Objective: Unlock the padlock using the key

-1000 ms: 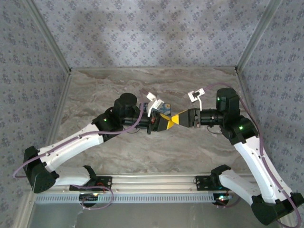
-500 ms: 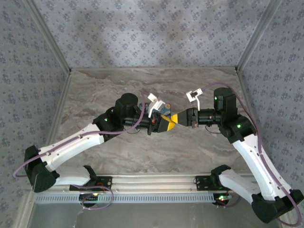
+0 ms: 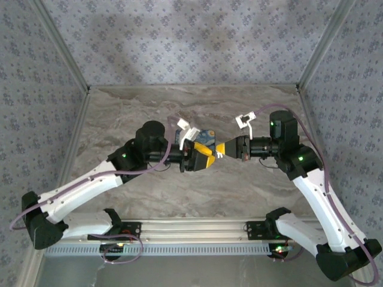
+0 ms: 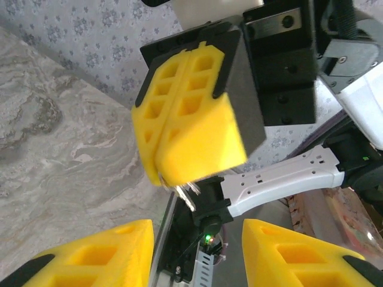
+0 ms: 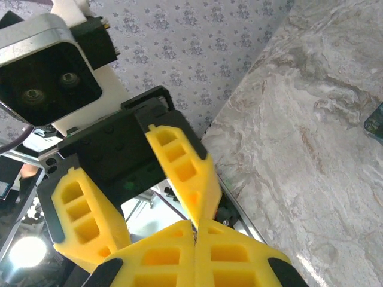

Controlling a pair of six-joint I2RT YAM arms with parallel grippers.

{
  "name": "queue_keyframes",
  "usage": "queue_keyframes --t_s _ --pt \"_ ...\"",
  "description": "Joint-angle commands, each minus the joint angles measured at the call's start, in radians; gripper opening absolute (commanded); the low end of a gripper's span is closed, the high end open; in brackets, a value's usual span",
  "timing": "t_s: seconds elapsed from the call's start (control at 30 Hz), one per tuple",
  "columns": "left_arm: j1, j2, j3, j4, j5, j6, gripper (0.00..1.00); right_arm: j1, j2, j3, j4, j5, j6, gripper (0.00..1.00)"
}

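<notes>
Heads up on where you're at. Your right gripper (image 3: 220, 149) is pressed together, and from the left wrist cam you can see its yellow fingers (image 4: 191, 119) squeezed flat against each other. A thin silvery metal sliver (image 4: 185, 192) pokes out from between the tips. It looks key-ish, but it's too small and blurry for me to call it the key or the padlock.

Your left gripper (image 3: 205, 157) is spread wide. Its two yellow fingers (image 4: 96, 254) sit at the bottom corners of its own cam with a big gap between them and nothing in it. The right wrist cam shows the same thing from the other side, with the left fingers (image 5: 182, 170) splayed apart.

From the overhead cam, the two grippers face each other nose to nose over the middle of the marble-look table (image 3: 239, 191). Their tips are very close, though I can't tell if they're touching. The sliver hangs just above the gap in your left gripper, not inside it.

The blue painted tin (image 3: 207, 136) sits on the table just behind the left gripper, on the far side. I can't pick the padlock out from up there (way too tiny).
</notes>
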Motion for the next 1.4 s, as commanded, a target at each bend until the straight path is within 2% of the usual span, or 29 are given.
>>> queue_keyframes --t_s 0.0,0.17,0.47,0.77,0.97,1.1,1.27,1.33,1.37 --pt "0.009 -0.023 -0.007 0.055 -0.005 -0.008 0.40 -0.005 -0.024 -0.013 0.049 -0.017 0.027 0.00" --pt "0.008 0.012 0.008 0.084 0.035 -0.026 0.41 -0.004 -0.040 -0.024 0.083 -0.020 0.055 0.00" --pt "-0.006 0.073 0.009 0.171 0.068 -0.067 0.37 0.000 -0.055 -0.027 0.118 -0.002 0.083 0.00" --pt "-0.019 0.121 0.025 0.200 0.075 -0.078 0.26 0.000 -0.073 -0.032 0.118 0.013 0.087 0.00" --pt "-0.019 0.124 0.029 0.190 0.067 -0.070 0.02 -0.003 -0.085 -0.033 0.107 0.010 0.079 0.00" --pt "-0.020 0.103 0.029 0.143 0.039 -0.044 0.00 -0.013 -0.092 -0.039 0.101 0.000 0.070 0.00" --pt "-0.019 0.091 0.066 0.022 0.001 0.001 0.00 -0.032 -0.100 -0.049 0.059 -0.007 0.038 0.14" --pt "-0.019 0.101 0.099 -0.056 -0.011 0.024 0.00 -0.050 -0.106 -0.057 0.031 -0.002 0.022 0.35" --pt "-0.019 0.111 0.123 -0.109 -0.019 0.040 0.00 -0.059 -0.109 -0.060 0.021 0.001 0.015 0.42"
